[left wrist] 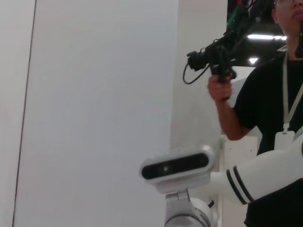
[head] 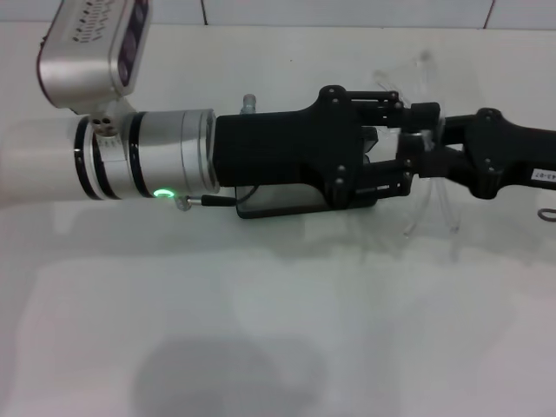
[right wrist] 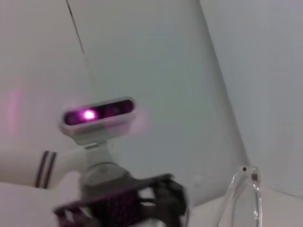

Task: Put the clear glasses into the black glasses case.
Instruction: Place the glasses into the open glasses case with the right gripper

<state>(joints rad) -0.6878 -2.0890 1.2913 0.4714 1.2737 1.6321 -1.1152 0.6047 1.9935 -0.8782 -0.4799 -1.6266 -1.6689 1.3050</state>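
The black glasses case (head: 269, 201) lies on the white table, mostly hidden under my left gripper; only its near edge shows. My left gripper (head: 401, 143) reaches in from the left above the case, its jaws part open. Coming from the right, my right gripper (head: 423, 137) meets it tip to tip. The clear glasses (head: 445, 198) are at that meeting point, with thin clear temple arms sticking out beyond and in front of the grippers. How they are held is hidden. The right wrist view shows one part of the clear glasses (right wrist: 247, 198) close up.
A small dark loop of my right gripper's cable shows at the picture's right edge. The wall's lower edge runs along the far side of the table. The left wrist view shows a person (left wrist: 265, 104) holding a camera rig beyond my right arm.
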